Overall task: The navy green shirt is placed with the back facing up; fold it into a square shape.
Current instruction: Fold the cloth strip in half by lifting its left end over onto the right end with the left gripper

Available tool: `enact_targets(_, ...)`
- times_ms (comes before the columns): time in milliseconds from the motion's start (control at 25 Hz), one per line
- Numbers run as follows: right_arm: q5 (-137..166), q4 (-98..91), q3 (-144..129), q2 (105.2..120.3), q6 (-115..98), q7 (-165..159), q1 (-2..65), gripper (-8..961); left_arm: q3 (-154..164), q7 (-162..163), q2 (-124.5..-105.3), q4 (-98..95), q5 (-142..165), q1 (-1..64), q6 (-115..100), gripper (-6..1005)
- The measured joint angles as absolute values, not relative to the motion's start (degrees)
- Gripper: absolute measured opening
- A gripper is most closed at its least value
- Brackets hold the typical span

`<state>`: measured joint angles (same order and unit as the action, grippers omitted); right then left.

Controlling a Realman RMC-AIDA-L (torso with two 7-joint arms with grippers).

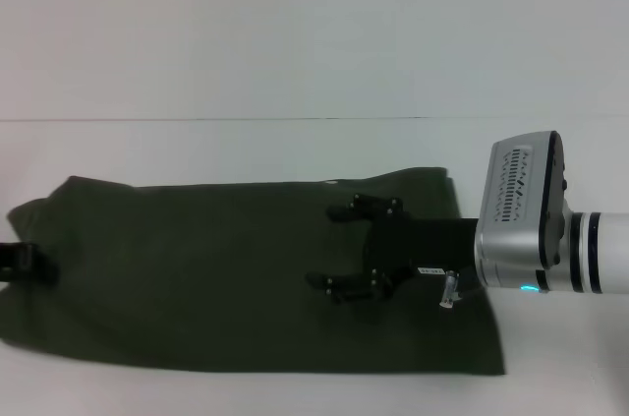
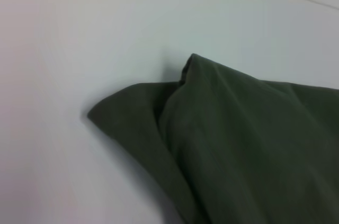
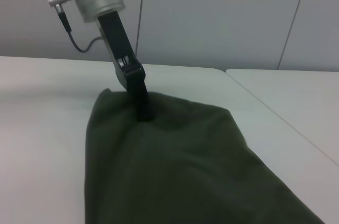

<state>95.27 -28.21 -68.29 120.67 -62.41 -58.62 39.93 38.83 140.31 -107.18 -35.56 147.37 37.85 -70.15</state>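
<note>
- The white table fills the head view and carries everything else; a thin seam line crosses it beyond the cloth.
- The navy green shirt lies flat on the near part of the table as a long dark olive band. Its long axis runs from the robot's left to its right, and it spans most of the width of the head view. Only the plain side shows; no lettering is visible. The surface is mostly smooth, with soft wrinkles near the far right corner.
- At the shirt's left end the cloth is doubled, and the left wrist view shows one layer lying over another with a rounded flap poking out onto the table.
- The right arm comes in from the right edge, its silver wrist housing level and reaching leftward over the shirt's right end.
- The right gripper hangs just over or on the right half of the shirt, its two black fingers spread well apart, one toward the far edge and one toward the near edge, with nothing between them.
- The left gripper stands steeply at the shirt's left end, its tip pressed down into the cloth there. I cannot tell whether its fingers are pinching the fabric or merely together.
</note>
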Motion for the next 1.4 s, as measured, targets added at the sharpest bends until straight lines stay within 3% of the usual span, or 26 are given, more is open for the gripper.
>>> enact_targets(280, 95.3, -28.2, -69.3, 120.58, -62.4, -58.6, 39.9, 926, 34.7, 140.4, -105.22, -38.2, 152.2, 36.9, -72.3, 105)
enact_targets(680, 95.3, -28.2, -69.8, 120.58, -62.2, -58.6, 39.7, 926, 32.7, 141.4, -105.6, -40.5, 150.4, 38.8, -82.2, 104)
enact_targets(1080, 95.2, -28.2, -69.4, 120.58, -62.0, -58.4, 38.3, 926, 31.1, 143.6, -108.41, -44.0, 140.3, 42.4, -95.1, 132)
enact_targets(1400, 94.6, -28.1, -69.4, 120.41, -62.0, -57.9, 36.8, 926, 31.6, 145.1, -113.77, -43.6, 136.1, 46.9, -96.9, 154)
